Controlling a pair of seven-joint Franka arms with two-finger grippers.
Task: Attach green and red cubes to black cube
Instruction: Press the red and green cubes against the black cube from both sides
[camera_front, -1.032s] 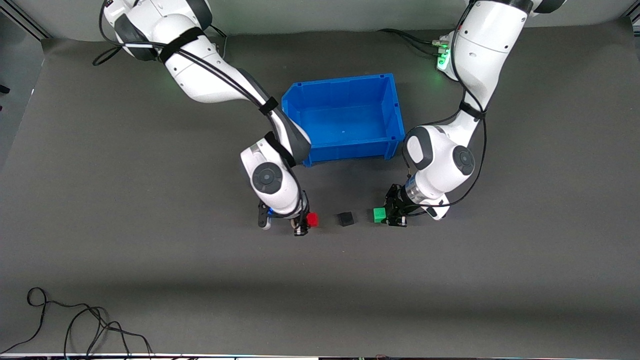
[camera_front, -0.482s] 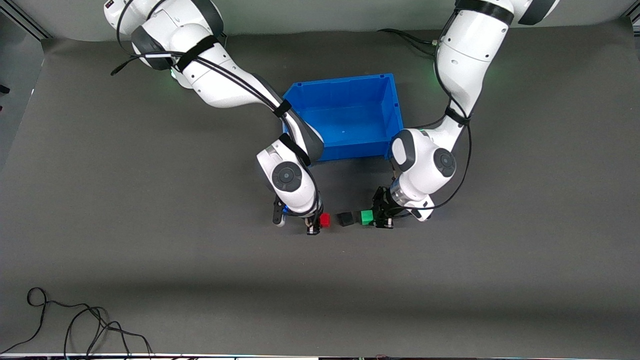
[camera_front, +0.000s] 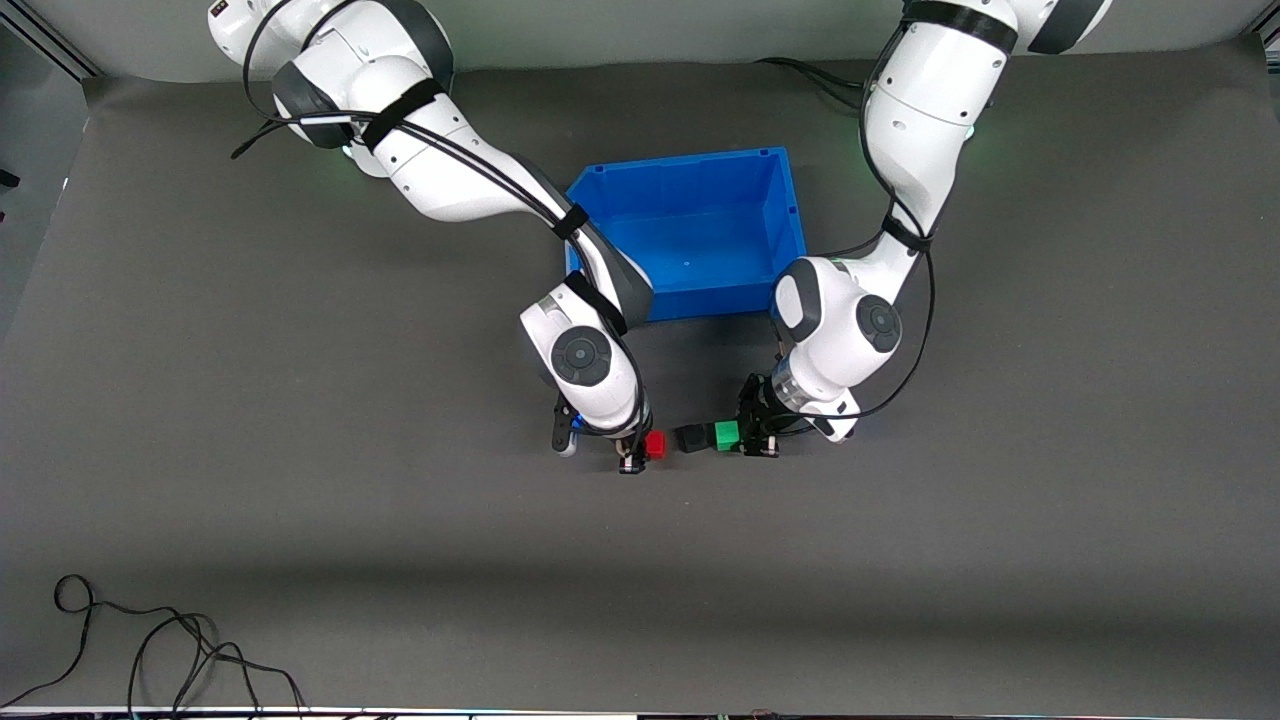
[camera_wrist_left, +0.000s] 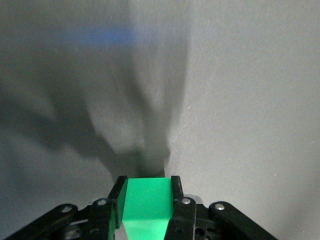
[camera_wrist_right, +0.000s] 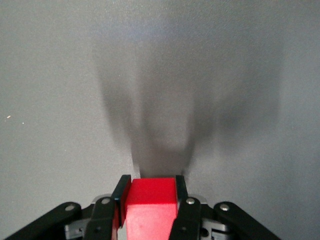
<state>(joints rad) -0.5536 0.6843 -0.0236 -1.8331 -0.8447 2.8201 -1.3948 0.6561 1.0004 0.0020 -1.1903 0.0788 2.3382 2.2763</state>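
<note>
The left gripper is low over the grey mat, nearer to the front camera than the blue bin; its fingers pinch the green cube from two opposite sides, as the left wrist view shows, with the cube filling the gap between them; the green cube sits right against the black cube, on the side of it toward the left arm's end of the table, and in the front view the two look to be touching; the right gripper is also low over the mat, on the black cube's side toward the right arm's end of the table; its fingers are pressed on the red cube, which the right wrist view shows wedged between them; the red cube is just beside the black cube with a thin strip of mat showing between them, so they are near but apart; the three cubes form a short row along the mat, red, black, green, with the black one in the middle; the bin stands farther from the front camera than the row, between the two arms, with nothing visible in it; a loose black cable lies coiled on the mat near the front camera, toward the right arm's end of the table, well apart from the cubes.
</note>
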